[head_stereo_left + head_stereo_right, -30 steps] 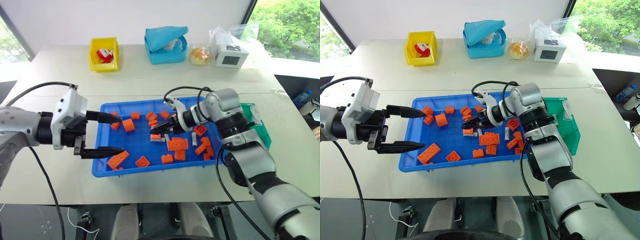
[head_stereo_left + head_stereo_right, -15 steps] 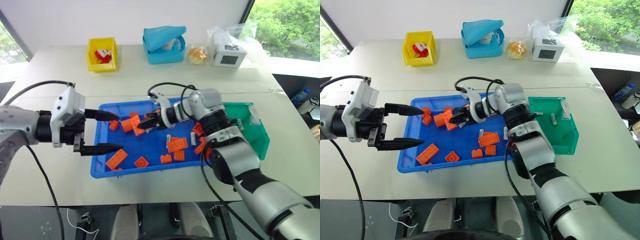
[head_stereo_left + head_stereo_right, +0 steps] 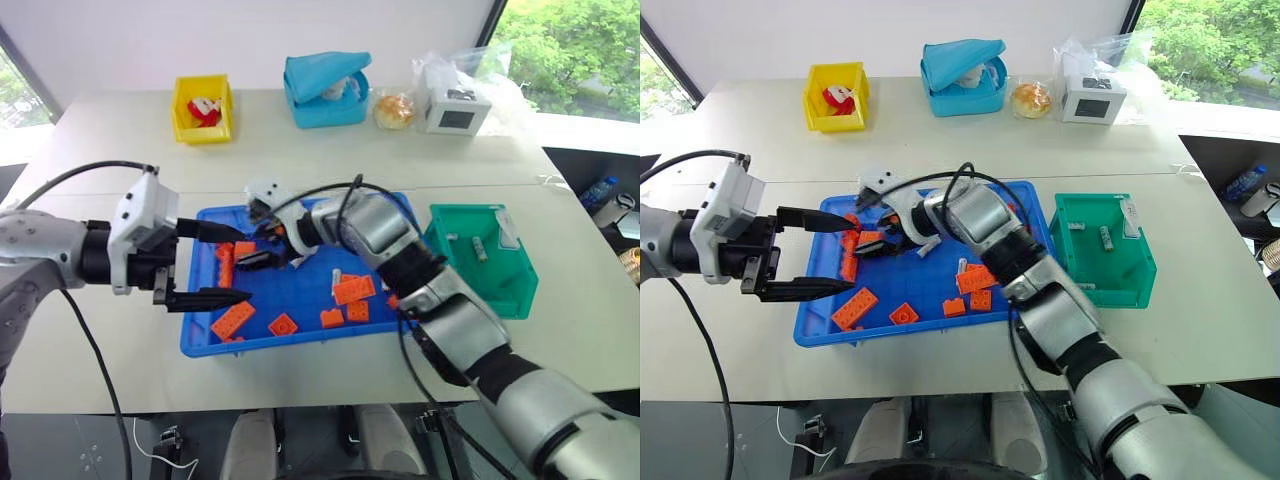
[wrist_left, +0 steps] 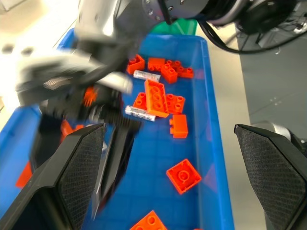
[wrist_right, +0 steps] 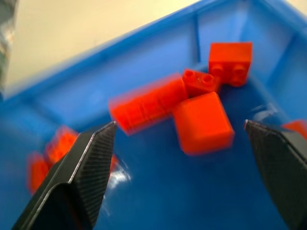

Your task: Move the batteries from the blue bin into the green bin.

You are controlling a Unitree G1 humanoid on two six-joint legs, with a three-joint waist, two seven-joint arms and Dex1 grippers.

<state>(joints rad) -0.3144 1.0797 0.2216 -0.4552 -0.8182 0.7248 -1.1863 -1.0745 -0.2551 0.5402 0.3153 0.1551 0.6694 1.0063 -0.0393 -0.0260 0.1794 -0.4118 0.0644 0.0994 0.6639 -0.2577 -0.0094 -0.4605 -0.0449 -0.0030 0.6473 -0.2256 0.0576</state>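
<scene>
The blue bin (image 3: 300,343) lies mid-table with orange bricks (image 3: 354,290) and three silver batteries (image 4: 146,75) (image 4: 140,111) scattered in it. To its right stands the green bin (image 3: 500,300), where three more batteries (image 3: 1105,238) lie. My right gripper (image 3: 252,246) hangs open over the blue bin's far left part, with nothing between its fingers (image 5: 86,167) and bricks just ahead. My left gripper (image 3: 243,265) is open at the bin's left edge, pointing right, close to the right gripper.
Along the table's far side stand a yellow bin (image 3: 205,108), a light-blue lidded box (image 3: 328,90), a bun (image 3: 393,110) and a white device (image 3: 455,108). Bare table lies to the left and in front of the blue bin.
My right gripper has swept left across the blue bin, rolled and gone from half open to wide open. Bricks near the far left corner have shifted. The left arm has held still.
</scene>
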